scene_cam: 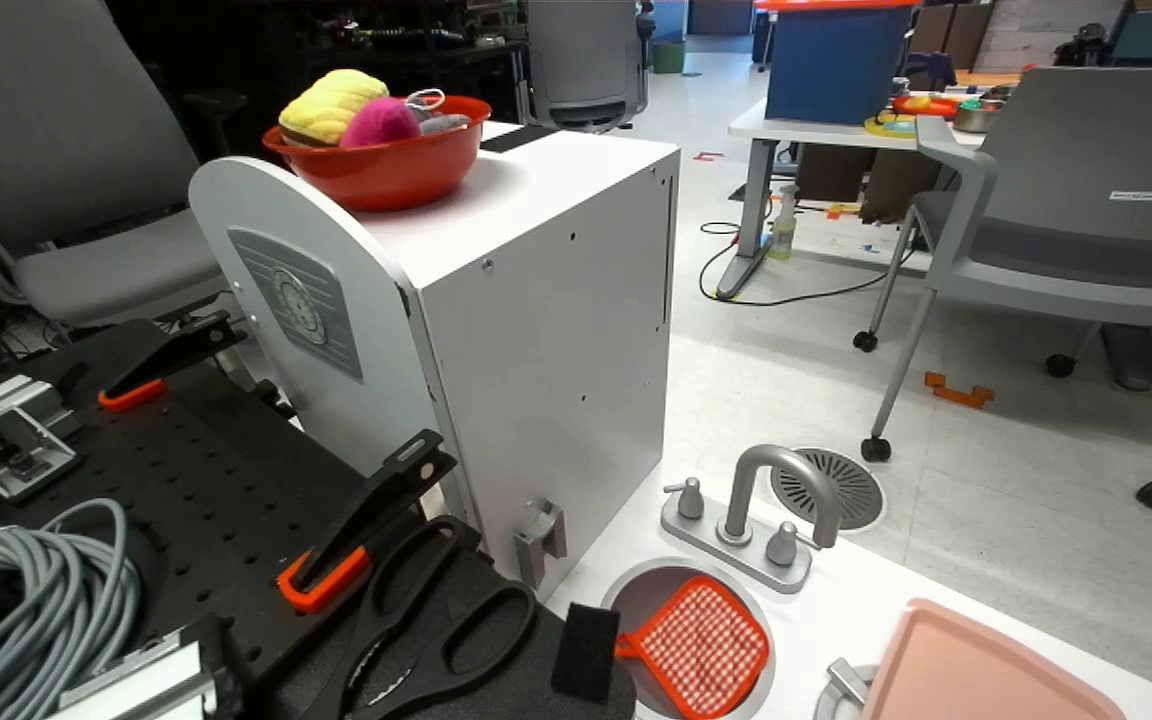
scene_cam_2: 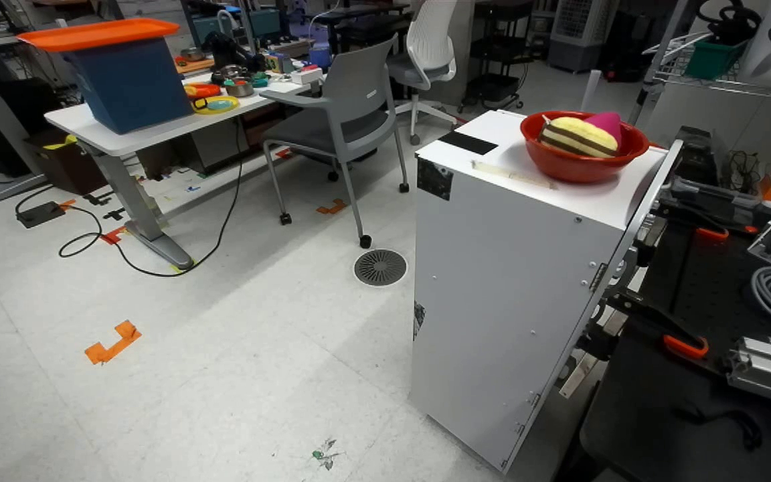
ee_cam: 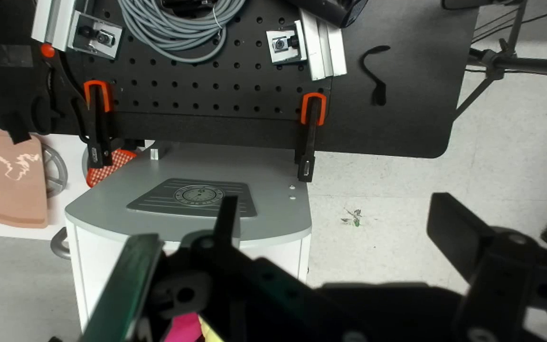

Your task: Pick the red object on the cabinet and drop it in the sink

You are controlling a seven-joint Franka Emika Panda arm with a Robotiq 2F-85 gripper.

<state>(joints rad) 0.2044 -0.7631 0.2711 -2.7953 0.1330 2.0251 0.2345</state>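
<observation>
The red object is a magenta lump point(scene_cam: 381, 122) resting in a shiny red bowl point(scene_cam: 406, 175) on top of the white cabinet point(scene_cam: 556, 370). In an exterior view the lump point(scene_cam_2: 606, 123) sits behind a yellow-and-brown item. The sink point(scene_cam: 639, 600) is a round grey basin in a white counter beside the cabinet, with a grey faucet point(scene_cam: 736, 525). My gripper point(ee_cam: 333, 204) shows only in the wrist view, open and empty. Its left finger overlaps the cabinet's front panel point(ee_cam: 268, 223); floor shows between the fingers. The lump point(ee_cam: 184, 327) shows partly below the left finger.
A red mesh paddle point(scene_cam: 706, 645) lies across the sink. The bowl also holds a yellow plush item point(scene_cam: 334, 105) and grey pieces. A black pegboard table with orange-tipped clamps point(scene_cam: 331, 580) and scissors point(scene_cam: 426, 650) adjoins the cabinet. A pink tray point(scene_cam: 986, 670) lies on the counter.
</observation>
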